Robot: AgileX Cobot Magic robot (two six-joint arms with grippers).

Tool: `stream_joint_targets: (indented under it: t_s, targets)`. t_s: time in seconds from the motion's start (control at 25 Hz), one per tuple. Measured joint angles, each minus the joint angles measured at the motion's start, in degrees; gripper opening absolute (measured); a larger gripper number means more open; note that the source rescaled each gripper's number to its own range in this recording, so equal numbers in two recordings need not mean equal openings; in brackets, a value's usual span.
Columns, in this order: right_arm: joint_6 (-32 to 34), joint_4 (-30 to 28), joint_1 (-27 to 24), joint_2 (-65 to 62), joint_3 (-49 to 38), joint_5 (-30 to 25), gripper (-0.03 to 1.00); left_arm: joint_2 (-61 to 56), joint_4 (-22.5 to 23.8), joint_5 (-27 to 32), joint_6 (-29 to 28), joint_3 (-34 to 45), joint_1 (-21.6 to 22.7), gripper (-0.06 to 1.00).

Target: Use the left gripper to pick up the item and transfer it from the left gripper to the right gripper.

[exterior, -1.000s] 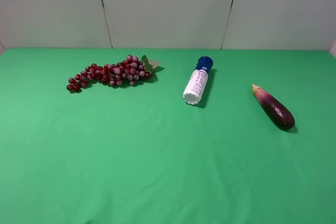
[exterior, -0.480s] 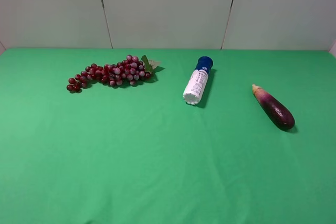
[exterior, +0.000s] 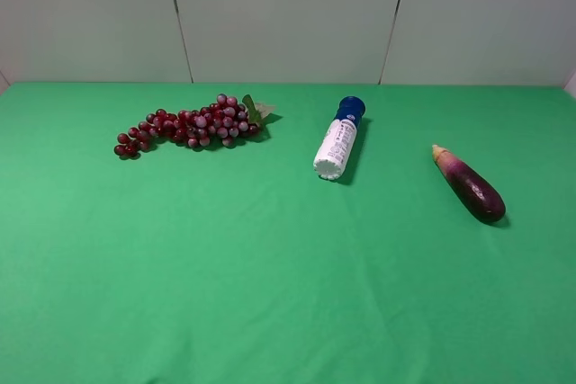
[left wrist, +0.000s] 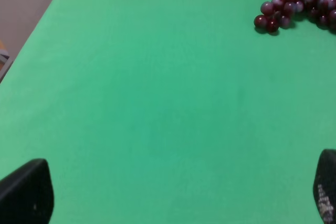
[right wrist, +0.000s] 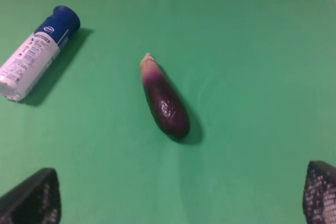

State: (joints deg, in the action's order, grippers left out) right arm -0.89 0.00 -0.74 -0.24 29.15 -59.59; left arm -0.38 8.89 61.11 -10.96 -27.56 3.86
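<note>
The item, a small dark purple eggplant (exterior: 469, 184) with a pale stem end, lies on the green table at the right. The right wrist view shows the eggplant (right wrist: 164, 98) ahead of my right gripper (right wrist: 181, 195), whose two fingertips (right wrist: 32, 199) stand far apart, open and empty. My left gripper (left wrist: 173, 192) is open too, its fingertips (left wrist: 26, 195) wide apart over bare green cloth, with nothing between them. Neither arm appears in the exterior high view.
A bunch of red grapes (exterior: 186, 125) lies at the back left, and its end (left wrist: 294, 6) shows in the left wrist view. A white bottle with a blue cap (exterior: 338, 138) lies between grapes and eggplant, seen again as the bottle (right wrist: 37, 51). The table's left edge (left wrist: 32, 30) is near.
</note>
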Motion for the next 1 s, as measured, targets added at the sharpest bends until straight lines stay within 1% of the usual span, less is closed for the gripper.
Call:
stream_joint_targets:
  t_s: [1.0]
  targets:
    - [0.18,0.00,0.00,0.00,0.00,0.00,1.00,0.00,0.00,0.00,0.00,0.00,0.00,1.00]
